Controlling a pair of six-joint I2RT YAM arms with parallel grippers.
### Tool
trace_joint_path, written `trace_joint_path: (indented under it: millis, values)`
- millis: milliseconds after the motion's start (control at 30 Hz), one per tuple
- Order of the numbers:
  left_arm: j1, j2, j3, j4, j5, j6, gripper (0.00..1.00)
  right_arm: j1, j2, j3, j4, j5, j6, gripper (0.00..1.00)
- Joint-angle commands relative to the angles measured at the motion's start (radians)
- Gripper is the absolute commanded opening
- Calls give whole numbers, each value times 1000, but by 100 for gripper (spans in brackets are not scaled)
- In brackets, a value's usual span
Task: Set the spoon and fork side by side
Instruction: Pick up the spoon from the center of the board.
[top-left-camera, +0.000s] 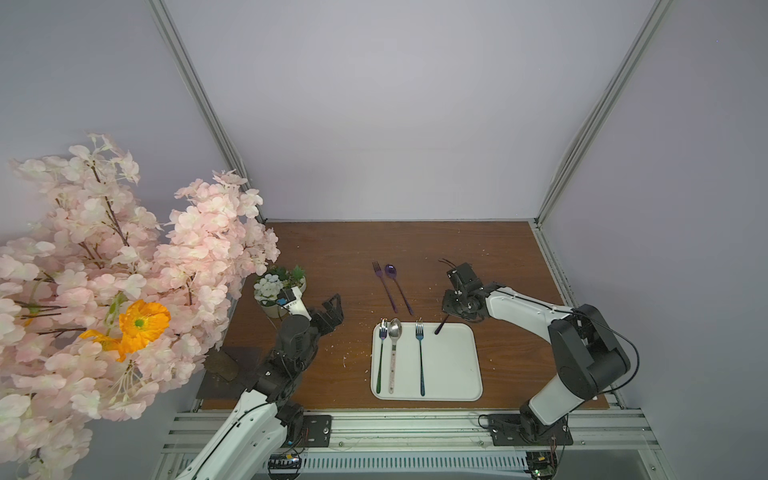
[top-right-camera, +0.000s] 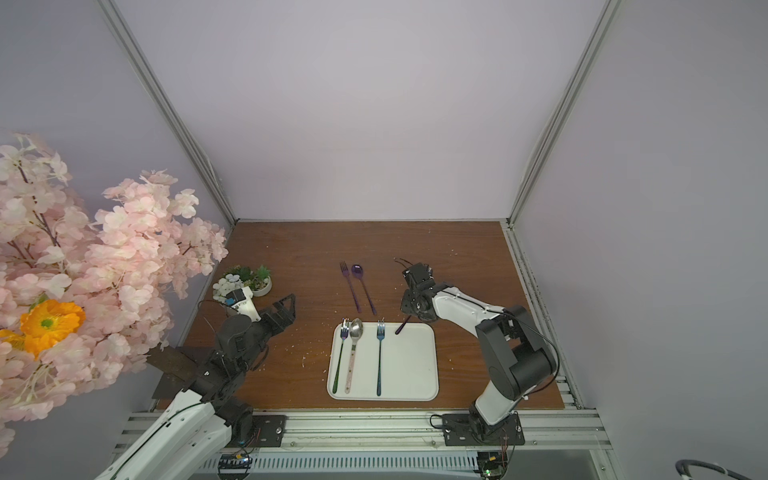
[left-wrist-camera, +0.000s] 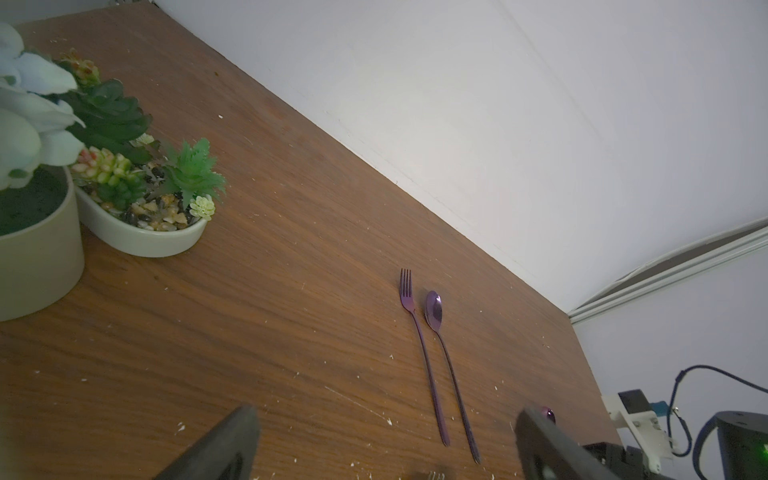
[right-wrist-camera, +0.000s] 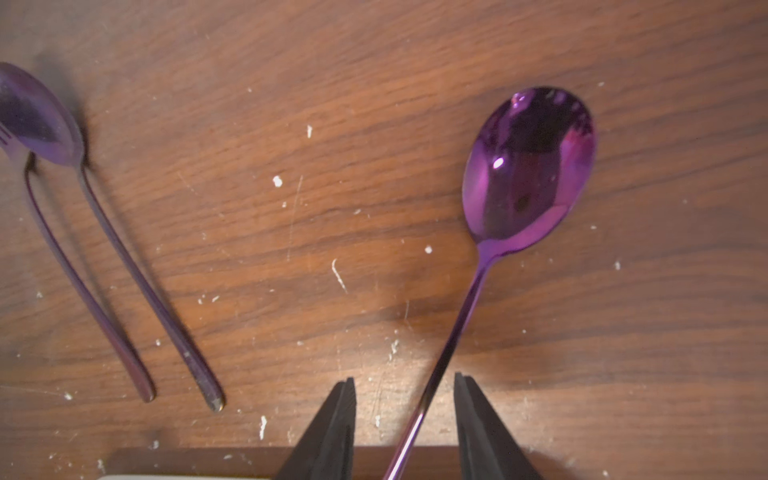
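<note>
from where i stand the right gripper (right-wrist-camera: 404, 378) hangs low over the bare wood just behind the far right corner of the tray (top-left-camera: 453, 370). its jaws are apart, with a gap either side of the thin handle of a loose purple spoon (right-wrist-camera: 528, 166), so nothing is pinched. that spoon's bowl lies out on the table, and in both top views its handle end crosses onto the tray corner.

beyond the tray a purple fork (top-left-camera: 385, 287) and a paired purple spoon (top-left-camera: 401, 293) lie side by side, so that pair looks done. on the tray a green-handled fork (top-left-camera: 380, 357) and a speckled-handled spoon (top-left-camera: 393, 353) lie together too, while a blue fork (top-left-camera: 420, 357) lies alone. my guess is the loose spoon is the piece in hand and the blue fork its likely partner, though i can't be sure.

the next move calls for closing squarely on the slim handle, lifting it clear of the tray's rim, and laying it parallel to a fork without nudging it.

the left gripper (left-wrist-camera: 386, 413) hangs wide open and empty near the succulent bowl (left-wrist-camera: 141, 241) and a white flower pot (left-wrist-camera: 37, 257), well apart from the cutlery. the blossom branches (top-left-camera: 124, 257) crowd that side but don't reach the tray.
</note>
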Motion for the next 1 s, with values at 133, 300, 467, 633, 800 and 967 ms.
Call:
trace_joint_path:
  millis: [133,300,467,633,800,967]
  values:
    - [7,-3,-14,22,-12,-9,99,-18,42,12,21,17,-3,40]
    - [7,-3,-13,17,-15,-7,99,-25,86,45,14,14,-18,37]
    - [7,-7,-14,15,-22,-8,98,-29,106,58,12,22,-25,34]
    - [7,-9,-14,13,-25,-8,99,-35,131,65,22,19,-31,24]
    - [7,-17,-15,4,-36,-8,99,-45,141,74,28,25,-33,15]
    - [7,-32,-16,1,-48,-9,99,-51,153,109,25,8,-55,4]
